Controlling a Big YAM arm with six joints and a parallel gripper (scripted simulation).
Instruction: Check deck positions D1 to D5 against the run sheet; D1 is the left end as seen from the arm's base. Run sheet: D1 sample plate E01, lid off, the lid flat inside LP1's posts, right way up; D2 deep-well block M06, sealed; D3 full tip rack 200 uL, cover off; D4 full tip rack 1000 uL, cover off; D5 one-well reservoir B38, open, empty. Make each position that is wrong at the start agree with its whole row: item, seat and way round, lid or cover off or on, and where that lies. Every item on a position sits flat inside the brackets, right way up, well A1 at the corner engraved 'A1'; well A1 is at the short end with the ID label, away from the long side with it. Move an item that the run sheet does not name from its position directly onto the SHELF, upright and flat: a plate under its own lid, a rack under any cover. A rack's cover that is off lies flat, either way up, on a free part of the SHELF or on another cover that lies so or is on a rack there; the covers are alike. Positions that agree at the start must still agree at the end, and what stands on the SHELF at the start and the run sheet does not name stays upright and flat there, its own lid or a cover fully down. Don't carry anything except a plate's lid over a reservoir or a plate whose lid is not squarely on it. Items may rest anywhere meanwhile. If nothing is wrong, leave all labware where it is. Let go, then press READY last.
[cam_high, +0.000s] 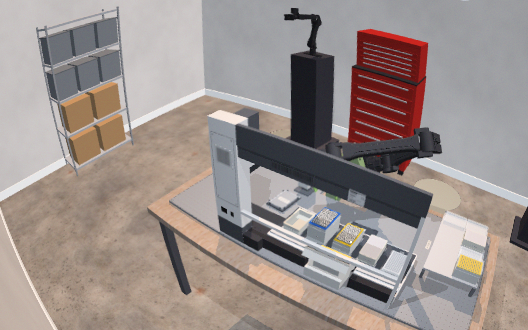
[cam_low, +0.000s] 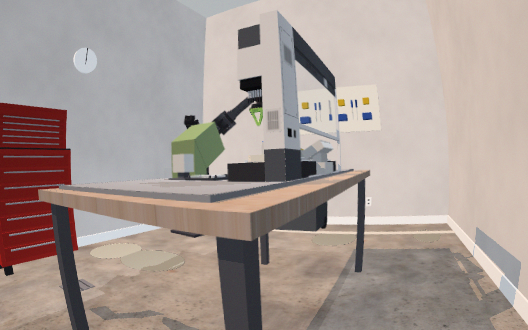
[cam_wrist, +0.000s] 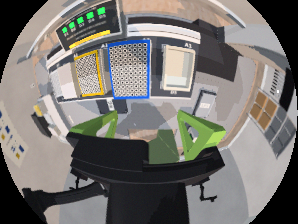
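My gripper (cam_wrist: 147, 113) is open and empty, its green fingers spread wide; it also shows in the exterior view (cam_low: 257, 116), hanging high beside the white gantry column. In the wrist view the blue-framed tip rack (cam_wrist: 129, 70) lies straight ahead of it, uncovered, with the yellow-framed tip rack (cam_wrist: 87, 74) to its left and the cream open reservoir (cam_wrist: 178, 68) to its right. In the top view the deck row reads reservoir (cam_high: 299, 220), blue rack (cam_high: 324, 220), yellow rack (cam_high: 348, 235), white block (cam_high: 373, 248), plate (cam_high: 393, 261). My fingers show below the gantry beam there.
The dark gantry beam (cam_high: 330, 172) spans the deck above the row. A flat lid-like piece (cam_high: 281, 201) lies behind the reservoir. The shelf (cam_high: 457, 245) at the right end holds a yellow tip rack (cam_high: 470, 265) and pale covers. A panel with green lights (cam_wrist: 89, 24) sits beyond the racks.
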